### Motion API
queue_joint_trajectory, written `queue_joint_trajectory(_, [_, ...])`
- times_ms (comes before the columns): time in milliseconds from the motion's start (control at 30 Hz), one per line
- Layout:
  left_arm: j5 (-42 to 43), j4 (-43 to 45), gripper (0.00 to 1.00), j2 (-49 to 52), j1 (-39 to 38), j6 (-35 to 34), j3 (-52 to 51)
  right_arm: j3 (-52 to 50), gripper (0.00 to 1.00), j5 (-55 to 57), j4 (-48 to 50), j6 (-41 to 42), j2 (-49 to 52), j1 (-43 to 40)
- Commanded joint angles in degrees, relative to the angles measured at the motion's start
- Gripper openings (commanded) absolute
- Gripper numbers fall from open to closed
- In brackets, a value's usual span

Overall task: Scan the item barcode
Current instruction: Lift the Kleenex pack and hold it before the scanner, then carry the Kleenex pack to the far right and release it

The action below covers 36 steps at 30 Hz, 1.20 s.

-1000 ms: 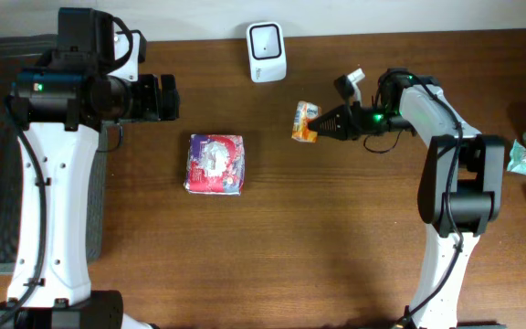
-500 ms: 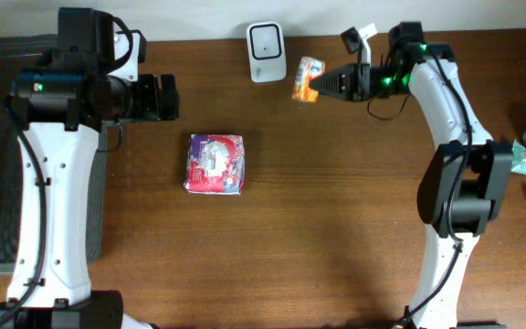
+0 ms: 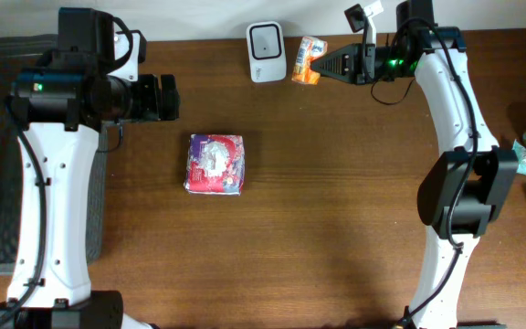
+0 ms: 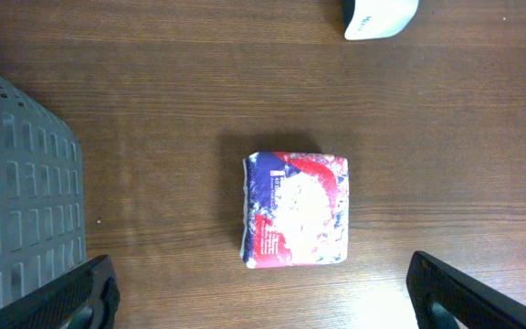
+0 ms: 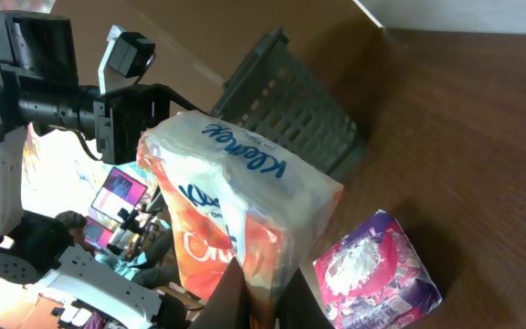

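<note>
Beside the scanner (image 3: 267,52), overhead, the right gripper (image 3: 323,68) clamped the orange pack (image 3: 309,47) just right of it; the left gripper (image 3: 167,98) gaped empty. Left wrist: purple pack (image 4: 295,208) lay below the scanner, untouched. Right wrist: orange pack pinched, barcode unseen, so the scan looked pending.
</note>
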Motion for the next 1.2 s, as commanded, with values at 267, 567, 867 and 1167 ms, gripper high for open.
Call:
queue_joint_trajectory(267, [0.6,0.1,0.99,-0.9,0.2,0.5,0.1,0.9,0.04,0.8,-2.3,0.4,-2.2,1.9])
queue_joint_trajectory(567, [0.6,0.1,0.99,-0.9,0.2,0.5,0.1,0.8,0.04,42.9,-6.0,19.5,-2.2,2.5])
queue_joint_trajectory(867, [0.6,0.1,0.99,-0.9,0.2,0.5,0.1,0.8,0.04,97.2,9.0,25.9,-2.1,16.2])
queue_joint_trajectory(1167, [0.6,0.1,0.99,-0.9,0.2,0.5,0.1,0.8,0.04,103.5,44.7,6.7,8.4,20.6])
